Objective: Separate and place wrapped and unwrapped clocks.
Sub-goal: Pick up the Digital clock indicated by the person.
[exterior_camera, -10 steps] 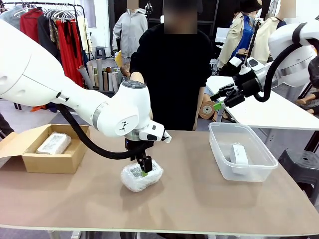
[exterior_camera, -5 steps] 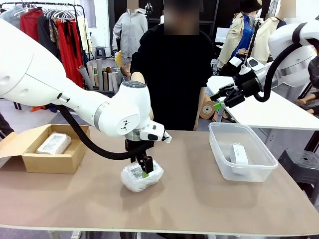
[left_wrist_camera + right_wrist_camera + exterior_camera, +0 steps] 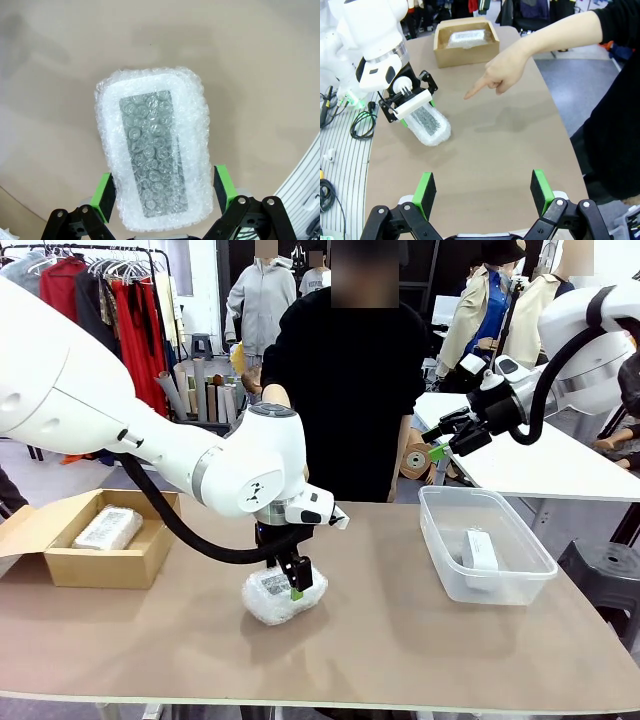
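A wrapped clock (image 3: 280,598), a white bubble-wrap bundle with a label, lies on the brown table near its middle. My left gripper (image 3: 293,585) is down over it, open. In the left wrist view its green pads (image 3: 104,197) stand on either side of the bundle's (image 3: 152,150) near end. A second wrapped clock (image 3: 108,528) lies in the cardboard box (image 3: 70,565) at the left. The unwrapped clock (image 3: 480,550), a bare white block, rests in the clear tub (image 3: 500,585) at the right. My right gripper (image 3: 437,445) hangs open, high above the tub's far side.
The person stands at the far edge. In the right wrist view a hand (image 3: 500,72) points a finger down at the table between the box (image 3: 466,52) and the bundle (image 3: 427,125). Bare table lies between the bundle and the tub.
My left gripper has edged a little right. The right arm has not moved.
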`<state>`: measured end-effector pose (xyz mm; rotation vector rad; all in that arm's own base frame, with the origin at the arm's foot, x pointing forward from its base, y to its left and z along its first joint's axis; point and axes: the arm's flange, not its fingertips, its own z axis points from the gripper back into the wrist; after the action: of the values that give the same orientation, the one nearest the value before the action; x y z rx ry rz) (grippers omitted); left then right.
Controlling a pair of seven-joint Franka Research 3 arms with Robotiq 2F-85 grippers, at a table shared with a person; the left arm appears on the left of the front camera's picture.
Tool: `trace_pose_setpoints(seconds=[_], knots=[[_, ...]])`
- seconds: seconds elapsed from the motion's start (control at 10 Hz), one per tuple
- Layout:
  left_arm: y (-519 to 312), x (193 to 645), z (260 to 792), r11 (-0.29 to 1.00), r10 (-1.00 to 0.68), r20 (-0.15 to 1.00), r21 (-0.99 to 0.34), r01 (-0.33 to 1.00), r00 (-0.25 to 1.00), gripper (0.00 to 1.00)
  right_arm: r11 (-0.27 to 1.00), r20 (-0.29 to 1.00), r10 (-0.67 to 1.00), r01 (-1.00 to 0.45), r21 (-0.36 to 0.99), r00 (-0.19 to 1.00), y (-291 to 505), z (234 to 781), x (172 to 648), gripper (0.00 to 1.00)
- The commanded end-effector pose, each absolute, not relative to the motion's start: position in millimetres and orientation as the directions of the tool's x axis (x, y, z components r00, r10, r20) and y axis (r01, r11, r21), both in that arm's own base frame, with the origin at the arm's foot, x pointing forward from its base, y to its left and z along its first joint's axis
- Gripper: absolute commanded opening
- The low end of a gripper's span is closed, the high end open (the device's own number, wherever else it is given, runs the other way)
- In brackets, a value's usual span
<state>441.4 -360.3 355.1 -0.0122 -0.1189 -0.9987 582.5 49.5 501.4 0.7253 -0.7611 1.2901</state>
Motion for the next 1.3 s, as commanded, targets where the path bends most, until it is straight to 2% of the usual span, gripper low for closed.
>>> trace_pose_setpoints(seconds=[0.0, 0.8, 0.9, 1.2], knots=[[-357, 437, 357, 0.539, -0.840, 0.097, 0.040, 0.842, 0.533, 1.00, 0.133, 0.821, 0.560, -0.990, 0.038, 0.106, 50, 503, 583, 1.00], [-352, 420, 323, 0.513, -0.858, 0.032, 0.113, 0.851, 0.513, 1.00, 0.133, 0.821, 0.560, -0.990, 0.038, 0.106, 50, 503, 583, 1.00], [-351, 419, 323, 0.476, -0.879, 0.042, 0.136, 0.869, 0.475, 1.00, 0.133, 0.821, 0.560, -0.990, 0.038, 0.106, 50, 503, 583, 1.00], [-352, 419, 328, 0.461, -0.887, 0.050, 0.157, 0.873, 0.459, 0.42, 0.133, 0.821, 0.560, -0.990, 0.038, 0.106, 50, 503, 583, 1.00]])
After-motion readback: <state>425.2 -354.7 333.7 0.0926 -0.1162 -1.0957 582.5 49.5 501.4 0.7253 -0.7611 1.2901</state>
